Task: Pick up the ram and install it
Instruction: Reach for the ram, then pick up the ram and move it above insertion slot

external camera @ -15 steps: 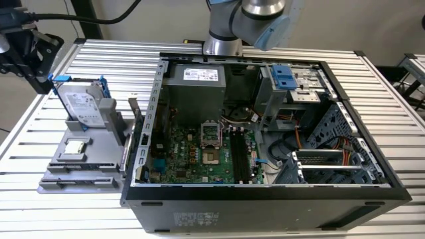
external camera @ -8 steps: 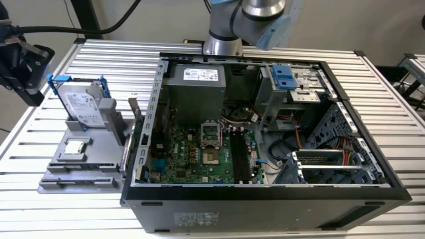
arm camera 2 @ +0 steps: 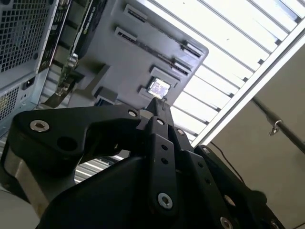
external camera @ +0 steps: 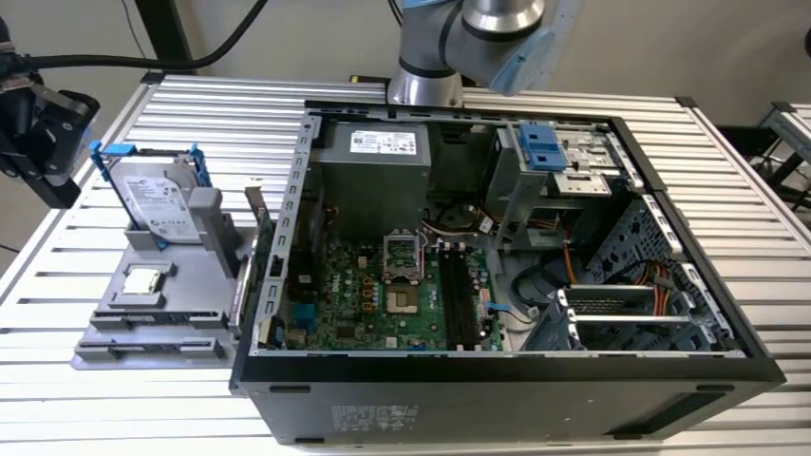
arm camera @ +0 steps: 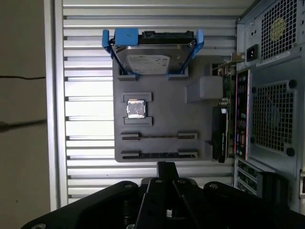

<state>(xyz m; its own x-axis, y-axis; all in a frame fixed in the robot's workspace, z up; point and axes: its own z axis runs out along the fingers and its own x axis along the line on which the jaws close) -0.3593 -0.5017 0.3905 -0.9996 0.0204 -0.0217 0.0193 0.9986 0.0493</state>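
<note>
- The end effector (arm camera: 165,168) is seen in both wrist views with its fingers pressed together at the tip (arm camera 2: 159,104); nothing is pinched between them.
- It is held above the slatted worktop (arm camera: 86,57), clear of the grey tray (arm camera: 162,102) and touching nothing.
- The ram (arm camera: 159,154) appears to be the thin dark strip set on edge between two end blocks in the tray's outermost holder, the row nearest the end effector. A second holder just beside it carries only a thinner dark line, and what that line is cannot be told.
- Past the holders, a small square processor chip (arm camera: 135,109) is seated in the tray, and a hard drive (arm camera: 150,59) in a blue-handled bracket is propped at the far end.
- In the exterior view, the tray (external camera: 190,285) is placed against the open computer case (external camera: 507,385), on the exterior view's left.
- Inside the case, the motherboard (external camera: 367,294) is exposed, with long black slots (external camera: 457,299) beside the processor socket.
- The arm (external camera: 469,33) is mounted behind the case.
</note>
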